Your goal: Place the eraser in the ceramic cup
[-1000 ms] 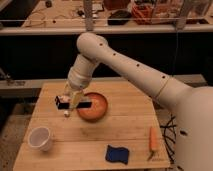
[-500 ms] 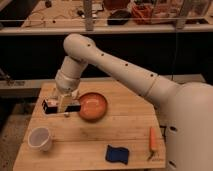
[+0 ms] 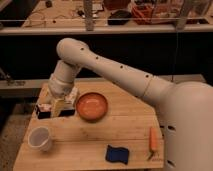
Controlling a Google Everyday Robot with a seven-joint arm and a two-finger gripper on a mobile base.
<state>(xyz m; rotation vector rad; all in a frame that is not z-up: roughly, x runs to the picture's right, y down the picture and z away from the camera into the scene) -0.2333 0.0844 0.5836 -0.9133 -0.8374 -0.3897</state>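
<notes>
On the light wooden slatted table (image 3: 95,134) one item of each kind is counted: one small round white ceramic cup (image 3: 40,138), one wide orange-brown bowl (image 3: 92,107), one blue wavy-edged sponge (image 3: 117,153), one slim orange carrot-shaped object (image 3: 153,138), and one small black rectangular eraser with a white top and red end (image 3: 46,110). One white robot arm (image 3: 115,72) is seen, ending in one two-finger gripper (image 3: 59,107).

The gripper is positioned over the left part of the table, just left of the bowl's rim, and its fingers are clamped together on the eraser. The eraser is held roughly level, jutting out on both sides of the fingers, above and slightly right of the cup, which stands at the front left corner. The sponge is placed near the front edge, and the orange object lies near the right edge.

Compared with a second ago, the gripper and eraser have been carried leftward, away from the bowl and nearer the cup; the arm's elbow has swung left as well. The cup, bowl, sponge and orange object are unchanged in position.
</notes>
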